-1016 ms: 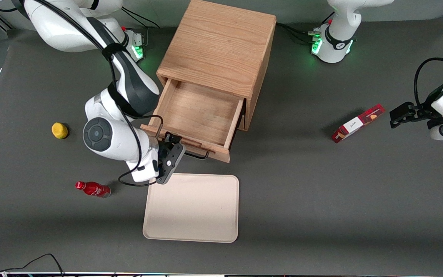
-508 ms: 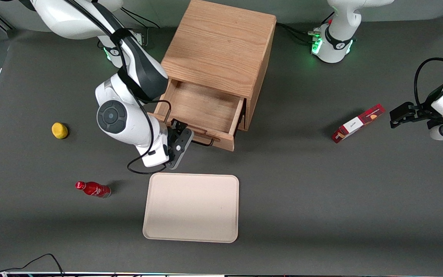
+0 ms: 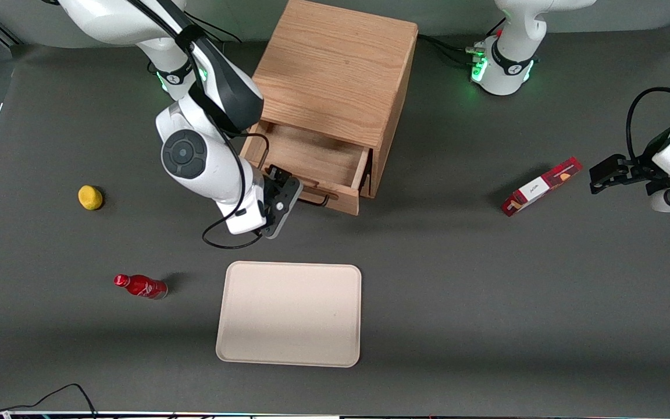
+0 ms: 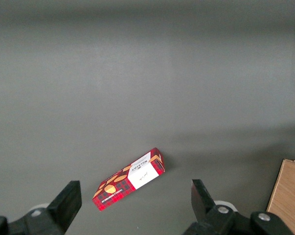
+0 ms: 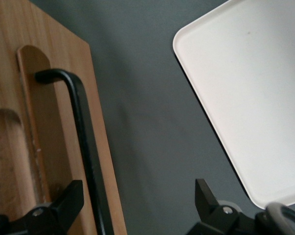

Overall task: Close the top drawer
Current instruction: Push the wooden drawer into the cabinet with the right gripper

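Observation:
The oak cabinet (image 3: 335,70) stands at the table's edge farthest from the front camera. Its top drawer (image 3: 312,154) is partly open, with a short length of its light wood box showing. My gripper (image 3: 285,181) is open and sits against the drawer front, at the end toward the working arm. In the right wrist view the gripper (image 5: 135,203) is open, one finger (image 5: 64,205) lies over the wooden front, and the black wire handle (image 5: 83,147) runs between the fingers. The raised wooden strip (image 5: 32,122) lies beside the handle.
A cream tray (image 3: 291,314) lies nearer the front camera than the drawer and shows in the right wrist view (image 5: 245,98). A red bottle (image 3: 140,286) and a yellow object (image 3: 90,197) lie toward the working arm's end. A red box (image 3: 541,186) lies toward the parked arm's end.
The gripper has moved away from the front camera against the drawer front. The top drawer has slid well into the cabinet, from wide open to partly open.

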